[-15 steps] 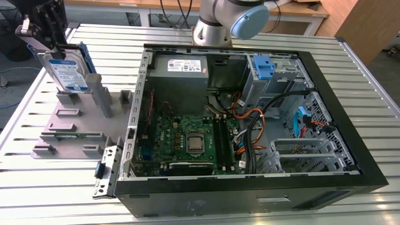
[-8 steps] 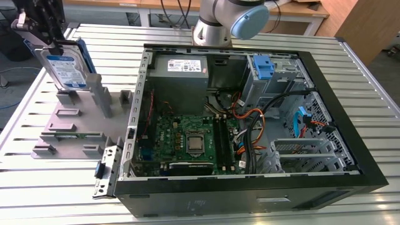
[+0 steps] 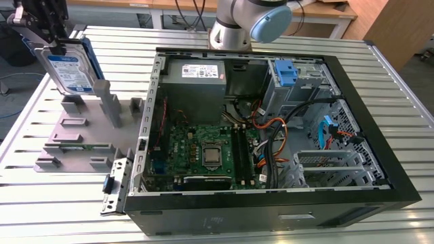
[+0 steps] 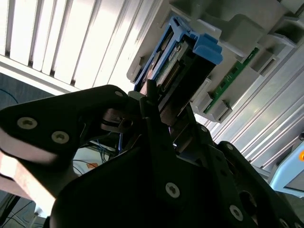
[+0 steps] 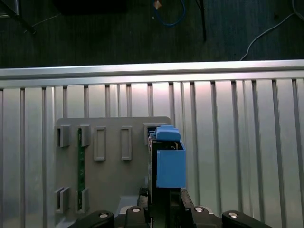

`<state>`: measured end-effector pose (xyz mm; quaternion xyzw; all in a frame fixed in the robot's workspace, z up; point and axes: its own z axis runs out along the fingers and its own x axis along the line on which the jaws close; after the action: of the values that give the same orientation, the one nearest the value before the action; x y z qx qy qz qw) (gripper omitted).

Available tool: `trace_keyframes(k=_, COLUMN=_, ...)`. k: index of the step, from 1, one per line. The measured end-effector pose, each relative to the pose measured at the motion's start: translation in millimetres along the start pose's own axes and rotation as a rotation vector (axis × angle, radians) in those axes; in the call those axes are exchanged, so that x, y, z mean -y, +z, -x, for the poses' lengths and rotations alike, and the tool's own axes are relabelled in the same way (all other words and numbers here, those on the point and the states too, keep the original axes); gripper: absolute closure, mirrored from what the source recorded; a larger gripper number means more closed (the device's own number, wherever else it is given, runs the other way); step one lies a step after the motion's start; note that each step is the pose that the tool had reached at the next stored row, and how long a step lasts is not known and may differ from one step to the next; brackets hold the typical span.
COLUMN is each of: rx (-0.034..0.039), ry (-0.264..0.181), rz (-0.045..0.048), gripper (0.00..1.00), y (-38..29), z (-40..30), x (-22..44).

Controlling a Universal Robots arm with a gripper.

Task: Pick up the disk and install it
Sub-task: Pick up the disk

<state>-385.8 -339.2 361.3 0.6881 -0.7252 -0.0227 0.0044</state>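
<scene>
The disk (image 3: 69,71), silver-grey with a white-and-blue label and a blue bracket, stands on edge at the exterior view's far left. My gripper (image 3: 56,47) is shut on its upper end. Its lower edge sits close over the grey holder plate (image 3: 81,134); I cannot tell whether they touch. In the second wrist view the disk (image 4: 176,64) runs out from between my black fingers (image 4: 153,102). In the first wrist view its blue bracket (image 5: 169,161) rises from my gripper (image 5: 164,211), above the holder plate (image 5: 114,171).
The open computer case (image 3: 379,147) lies to the exterior view's right, with a grey power supply (image 3: 195,76), motherboard (image 3: 203,152), cables and a blue-latched drive bay (image 3: 288,73). A green memory stick (image 5: 81,166) sits in the holder. The slatted metal table (image 3: 54,213) ends near the holder.
</scene>
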Motion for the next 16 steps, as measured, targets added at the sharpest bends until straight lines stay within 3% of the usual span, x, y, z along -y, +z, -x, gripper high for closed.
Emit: trace_keyframes(k=16, rx=-0.0003, ry=0.000, rz=0.0005, gripper=0.65, y=-5.7, z=0.1, x=-0.2)
